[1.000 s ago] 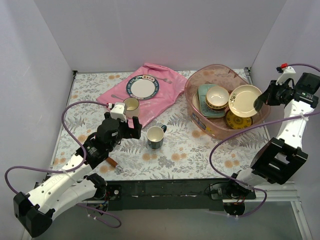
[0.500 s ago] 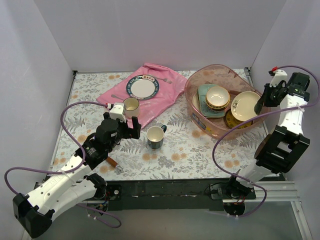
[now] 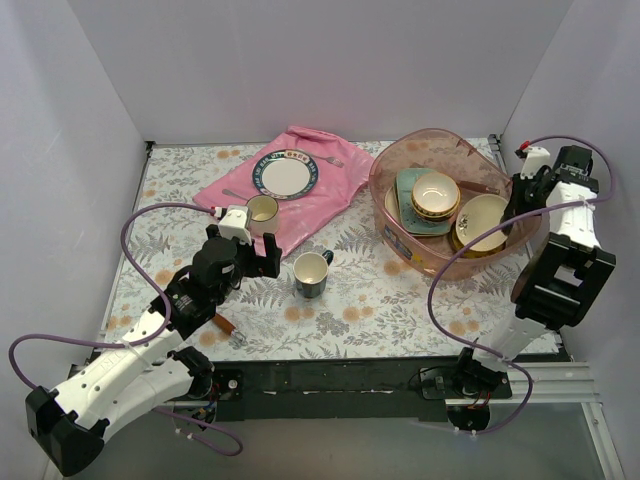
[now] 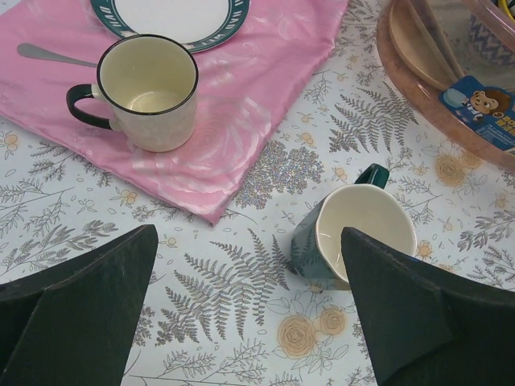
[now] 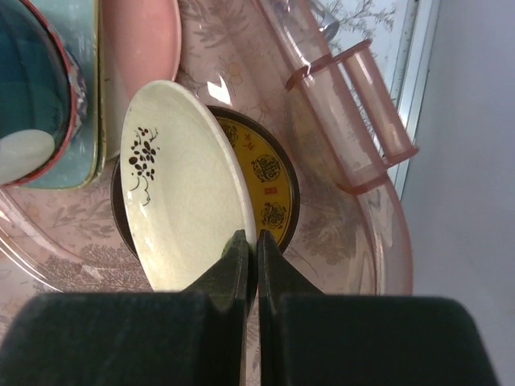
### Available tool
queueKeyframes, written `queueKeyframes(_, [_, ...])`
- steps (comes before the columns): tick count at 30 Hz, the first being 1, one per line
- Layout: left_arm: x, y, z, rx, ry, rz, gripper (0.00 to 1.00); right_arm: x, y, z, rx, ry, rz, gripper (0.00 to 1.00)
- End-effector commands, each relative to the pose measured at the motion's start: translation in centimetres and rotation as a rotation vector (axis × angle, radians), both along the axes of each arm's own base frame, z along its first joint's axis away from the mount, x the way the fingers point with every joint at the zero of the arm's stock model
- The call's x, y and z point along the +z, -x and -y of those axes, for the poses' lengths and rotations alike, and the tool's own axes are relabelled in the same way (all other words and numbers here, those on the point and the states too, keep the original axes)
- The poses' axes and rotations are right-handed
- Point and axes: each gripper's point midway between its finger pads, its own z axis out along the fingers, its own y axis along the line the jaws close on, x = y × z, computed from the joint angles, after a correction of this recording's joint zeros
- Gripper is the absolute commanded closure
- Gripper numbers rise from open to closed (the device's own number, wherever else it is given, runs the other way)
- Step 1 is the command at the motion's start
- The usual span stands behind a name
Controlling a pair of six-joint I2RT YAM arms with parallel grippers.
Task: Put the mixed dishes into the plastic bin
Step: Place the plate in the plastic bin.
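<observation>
3 plain white walls enclose table; fern-and-flower patterned covering; black rail along near edge.

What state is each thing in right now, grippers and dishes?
Left gripper: open, empty.
Right gripper: shut on cream plate's rim.
Cream plate: tilted, inside bin.
Yellow plate: in bin, under cream plate.
Bowls: stacked on tray in bin.
Green mug: upright, empty.
Cream mug: upright, empty, on cloth.
Blue-rimmed plate: flat on cloth.
</observation>
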Motion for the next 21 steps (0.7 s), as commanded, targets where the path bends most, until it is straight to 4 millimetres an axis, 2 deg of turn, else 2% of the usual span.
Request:
queueKeyframes(1, [-0.2,-0.1,-0.6,0.019,-0.025,0.006,0.02,0.9,-0.7,0.4,0.039,0.045,0.003,0.98])
queueKeyframes(6, [-0.3,-0.2,-0.5,0.016,-0.027,0.002,0.02,-0.8,-0.3,0.4,0.084,0.051,-0.071,0.96])
queueKeyframes(14, [-0.4,-0.2,-0.6,0.018,-0.031,0.003,0.02,-2.9,-0.3,0.8,0.095,0.087,-0.149,0.77])
queueKeyframes(21, [-0.5,-0.2,-0.6,0.015,-0.036,0.001,0.02,-3.5,-0.3,1.3,0.086,0.112,-0.162,0.63])
